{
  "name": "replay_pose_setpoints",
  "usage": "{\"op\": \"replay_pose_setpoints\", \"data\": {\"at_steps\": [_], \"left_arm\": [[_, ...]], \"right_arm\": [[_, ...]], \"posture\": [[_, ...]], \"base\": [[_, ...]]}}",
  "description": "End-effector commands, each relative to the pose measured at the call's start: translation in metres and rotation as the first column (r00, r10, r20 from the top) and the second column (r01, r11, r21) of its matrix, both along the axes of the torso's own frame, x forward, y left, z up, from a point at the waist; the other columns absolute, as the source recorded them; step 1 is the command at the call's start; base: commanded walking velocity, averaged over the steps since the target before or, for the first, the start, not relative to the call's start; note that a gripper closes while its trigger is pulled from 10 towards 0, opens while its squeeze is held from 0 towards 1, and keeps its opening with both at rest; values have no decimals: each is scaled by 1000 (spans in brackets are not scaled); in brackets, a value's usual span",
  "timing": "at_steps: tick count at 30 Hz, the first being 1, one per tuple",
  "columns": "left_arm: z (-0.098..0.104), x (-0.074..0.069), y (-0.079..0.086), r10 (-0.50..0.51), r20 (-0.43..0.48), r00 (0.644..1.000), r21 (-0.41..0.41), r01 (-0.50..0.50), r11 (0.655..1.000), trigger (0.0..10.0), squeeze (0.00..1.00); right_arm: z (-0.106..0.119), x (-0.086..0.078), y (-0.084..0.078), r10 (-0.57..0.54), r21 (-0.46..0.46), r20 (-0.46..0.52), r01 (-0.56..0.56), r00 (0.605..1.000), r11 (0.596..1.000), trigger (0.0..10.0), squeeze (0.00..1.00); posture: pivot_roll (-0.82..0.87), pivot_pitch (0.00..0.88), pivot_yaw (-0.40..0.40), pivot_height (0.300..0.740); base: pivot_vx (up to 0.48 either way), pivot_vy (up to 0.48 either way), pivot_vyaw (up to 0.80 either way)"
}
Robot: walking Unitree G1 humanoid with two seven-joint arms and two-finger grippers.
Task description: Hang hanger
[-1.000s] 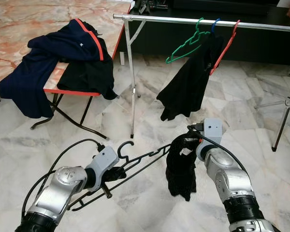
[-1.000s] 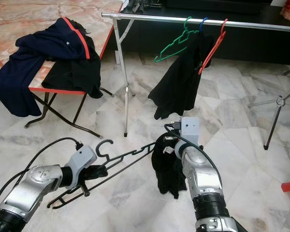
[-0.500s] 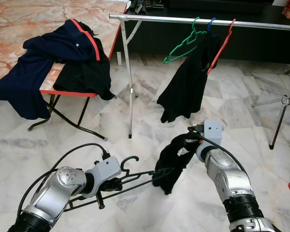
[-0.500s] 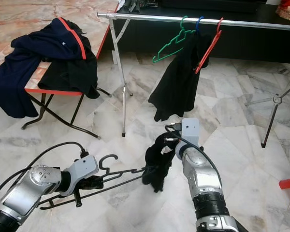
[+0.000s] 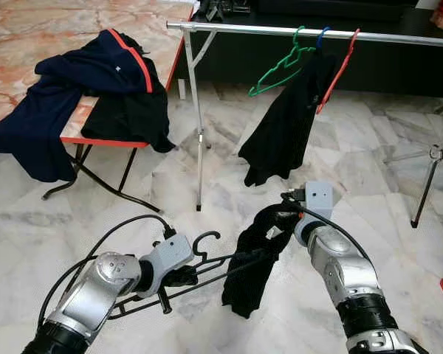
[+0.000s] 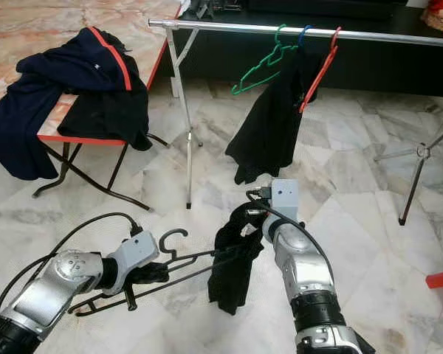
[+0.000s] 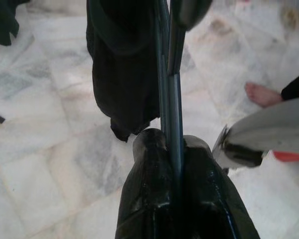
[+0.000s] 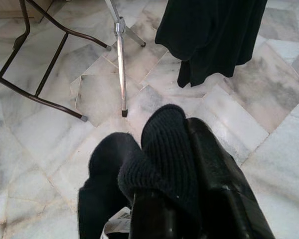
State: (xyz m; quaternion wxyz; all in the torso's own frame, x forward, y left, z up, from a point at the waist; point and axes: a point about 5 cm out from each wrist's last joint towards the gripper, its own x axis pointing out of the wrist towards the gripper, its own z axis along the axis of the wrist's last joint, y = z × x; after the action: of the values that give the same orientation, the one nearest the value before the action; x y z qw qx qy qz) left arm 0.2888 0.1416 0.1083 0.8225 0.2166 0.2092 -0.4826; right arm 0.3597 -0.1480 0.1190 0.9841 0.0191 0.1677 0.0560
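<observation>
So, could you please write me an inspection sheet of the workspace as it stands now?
Surface: marble floor, pale tiles.
Job's things: black hanger held low, black garment hanging behind its far end; clothes rail ahead.
Clutter: green hanger, blue hanger and red hanger on the rail, with a hanging black garment; navy jacket and dark clothes on the folding table.
Grippers: left gripper shut on the black hanger; right gripper shut on the black garment's top.
Cables: black cable looping from the left wrist.
Surroundings: a person's bare foot in the left wrist view; tripod leg at the right.
</observation>
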Motion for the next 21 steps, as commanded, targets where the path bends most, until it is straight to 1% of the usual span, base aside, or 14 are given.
{"op": "replay_pose_setpoints", "data": {"at_steps": [1,3,4,8,12,13,14,16,21], "left_arm": [[11,-4,0,-38,-8,999,-47,38,998,10000,0],[13,-6,1,-50,-15,999,-51,50,997,10000,0],[14,-6,3,-54,-17,998,-39,54,998,10000,0],[13,-5,3,-54,-13,998,-33,54,998,10000,0],[10,-5,-6,-62,-15,998,-48,61,997,10000,0],[10,-3,-10,-53,-4,999,-53,53,997,10000,0],[10,-3,-10,-53,-4,999,-53,53,997,10000,0],[9,1,-18,-22,28,999,-64,24,998,10000,0],[9,6,-24,7,51,999,-81,-3,997,10000,0]], "right_arm": [[-2,-1,0,2,2,2,-2,1000,1000,10000,0],[-3,-1,-1,1,1,0,-1,1000,1000,10000,0],[-3,-1,-1,1,1,-1,-1,1000,1000,10000,0],[-4,-1,0,3,1,-3,-3,1000,1000,10000,0],[-2,0,6,11,6,0,-11,1000,1000,10000,0],[0,0,8,19,13,7,-19,1000,1000,10000,0],[0,0,8,19,13,7,-19,1000,1000,10000,0],[4,1,13,31,24,21,-32,999,999,10000,0],[3,1,17,39,27,18,-39,999,999,10000,0]], "posture": [[40,208,-33,740],[41,209,-33,740],[41,209,-33,740],[41,208,-33,740],[38,207,-34,740],[37,208,-34,740],[37,208,-34,740],[37,208,-34,740],[36,209,-32,740]], "base": [[0,0,0],[0,0,0],[0,0,0],[0,0,0],[0,0,0],[0,0,0],[0,0,0],[0,0,0],[0,0,0]]}}
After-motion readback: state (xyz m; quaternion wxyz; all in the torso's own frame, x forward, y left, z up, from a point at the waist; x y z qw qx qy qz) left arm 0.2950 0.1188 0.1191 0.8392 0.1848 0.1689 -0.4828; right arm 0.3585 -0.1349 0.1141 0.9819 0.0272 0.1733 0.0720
